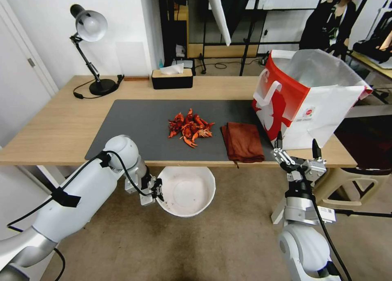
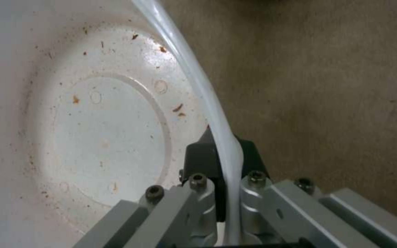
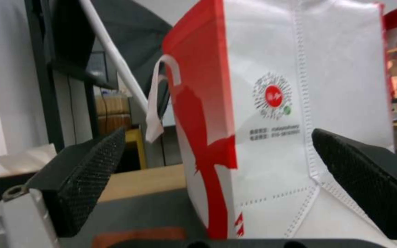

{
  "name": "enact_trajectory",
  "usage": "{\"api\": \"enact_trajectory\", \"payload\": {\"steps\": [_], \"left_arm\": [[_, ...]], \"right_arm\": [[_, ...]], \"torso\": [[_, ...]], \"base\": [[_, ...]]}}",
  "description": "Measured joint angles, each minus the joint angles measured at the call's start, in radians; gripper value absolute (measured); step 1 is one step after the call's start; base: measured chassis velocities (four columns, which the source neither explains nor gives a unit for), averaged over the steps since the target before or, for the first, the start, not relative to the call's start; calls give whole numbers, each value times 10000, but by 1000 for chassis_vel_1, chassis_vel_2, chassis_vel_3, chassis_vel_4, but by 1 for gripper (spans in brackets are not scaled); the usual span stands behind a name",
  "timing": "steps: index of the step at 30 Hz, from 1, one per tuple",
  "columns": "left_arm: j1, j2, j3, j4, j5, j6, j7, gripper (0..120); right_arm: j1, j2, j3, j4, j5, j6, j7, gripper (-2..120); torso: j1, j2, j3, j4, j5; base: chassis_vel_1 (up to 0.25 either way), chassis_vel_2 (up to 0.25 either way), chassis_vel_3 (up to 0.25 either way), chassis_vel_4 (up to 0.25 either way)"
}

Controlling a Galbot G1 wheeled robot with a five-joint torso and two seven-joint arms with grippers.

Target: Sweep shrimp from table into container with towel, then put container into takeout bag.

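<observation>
**Shrimp heaped on the mat, bowl held below the worktop edge**

The shrimp (image 1: 190,128) lie in a loose heap near the middle of the dark grey mat (image 1: 134,126), bright red-orange, claws and shells tangled together. Just to the right of the heap, apart from it, the towel (image 1: 243,142) lies folded flat, dark rust-red, its near end reaching the front edge of the worktop (image 1: 53,126).

The container (image 1: 187,191) is a round white bowl with tapered sides, held out in the air below the worktop's front edge, above the brown floor (image 1: 228,240). The left wrist view shows its inside (image 2: 93,137): no shrimp in it, only faint reddish specks and smears on the base and wall. The left pincer (image 1: 157,190) is clenched on the bowl's rim, one black pad inside the wall and one outside (image 2: 221,155).

The takeout bag (image 1: 304,99) stands upright at the right end of the worktop, red and white with a white handle and a small round logo, its mouth open; its inside shows pale, and what lies in it cannot be made out.

The right pincer (image 1: 297,147) hovers at the front edge of the worktop just before the bag, fingers (image 3: 88,179) spread wide and grasping nothing.
</observation>
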Motion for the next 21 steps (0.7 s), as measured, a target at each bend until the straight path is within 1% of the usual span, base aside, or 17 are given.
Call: {"api": "enact_trajectory", "payload": {"steps": [1, 3, 4, 7, 8, 11, 16, 18, 21], "left_arm": [[-2, -10, 7, 0, 1, 0, 0, 0], [-20, -169, 83, 0, 28, 0, 0, 0], [-20, -169, 83, 0, 28, 0, 0, 0], [-20, -283, 108, 33, 105, 0, 0, 0], [-20, -283, 108, 33, 105, 0, 0, 0], [-33, -329, 137, 79, 125, 0, 0, 0], [-155, -347, 224, 149, 127, 0, 0, 0], [-155, -347, 224, 149, 127, 0, 0, 0], [-296, -375, 342, 250, 118, 0, 0, 0]], "right_arm": [[16, -23, -19, 15, 6, -57, 18, 100], [281, -312, -245, 151, 178, -727, 173, 100], [281, -312, -245, 151, 178, -727, 173, 100], [635, -657, -562, 240, 533, -1440, 299, 100], [635, -657, -562, 240, 533, -1440, 299, 100], [977, -1025, -979, 257, 983, -2084, 461, 100], [1243, -1249, -1337, 134, 1259, -2453, 618, 100], [1243, -1249, -1337, 134, 1259, -2453, 618, 100], [1651, -1396, -1675, -54, 1702, -3079, 1052, 100]], "torso": [[0, 0, 0, 1, 0], [1, 0, 0, -2, -1], [1, 0, 0, -2, -1], [1, 0, 0, -1, -2], [1, 0, 0, -1, -2], [0, 0, 1, 0, -1], [1, 0, 1, 1, -1], [1, 0, 1, 0, -1], [1, 0, 1, -2, -1]], "base": [[0, 0, 0, 0], [0, 0, 0, 0], [0, 0, 0, 0], [0, 0, 0, 0], [0, 0, 0, 0], [0, 0, 0, 0], [0, 0, 0, 0], [0, 0, 0, 0], [0, 0, 0, 0]]}}
